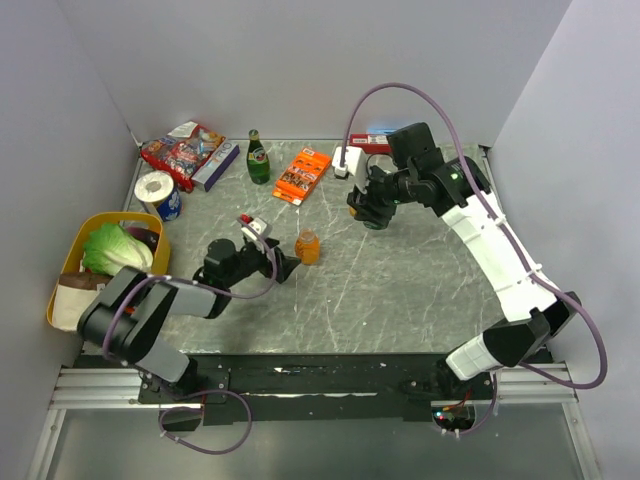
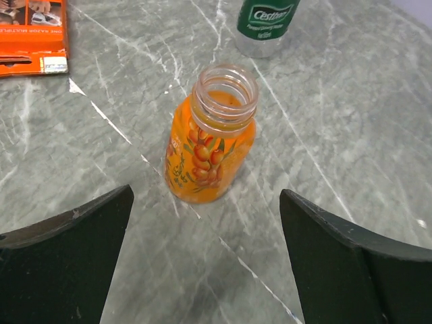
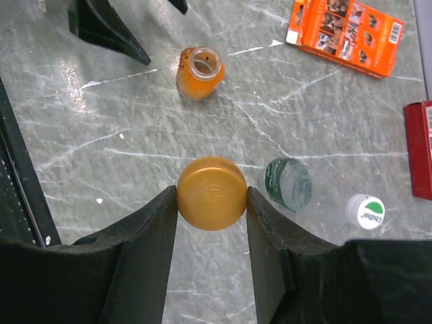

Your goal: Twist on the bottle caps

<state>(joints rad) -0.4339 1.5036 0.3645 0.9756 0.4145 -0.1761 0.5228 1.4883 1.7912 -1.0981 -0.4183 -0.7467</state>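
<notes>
The squat orange bottle [image 1: 308, 246] [image 2: 212, 145] [image 3: 200, 71] stands upright on the table with its neck uncapped. My left gripper [image 1: 281, 263] [image 2: 206, 202] is low on the table just short of it, open wide and holding nothing. The right gripper [image 1: 368, 212] [image 3: 211, 202] hangs above the table, shut on the orange-brown cap [image 3: 211, 183]. Below it stands the tall clear bottle with a green label [image 3: 289, 183] [image 2: 266, 20]. The whitish cap with a green mark [image 3: 365, 211] is on top of that bottle.
At the back are a tall green glass bottle [image 1: 258, 158], an orange box [image 1: 301, 175] [image 3: 345, 30], a snack bag [image 1: 182, 148], a white box [image 1: 345, 160] and a red box [image 3: 420, 148]. A yellow basket [image 1: 66, 262] with cabbage stands at the left edge.
</notes>
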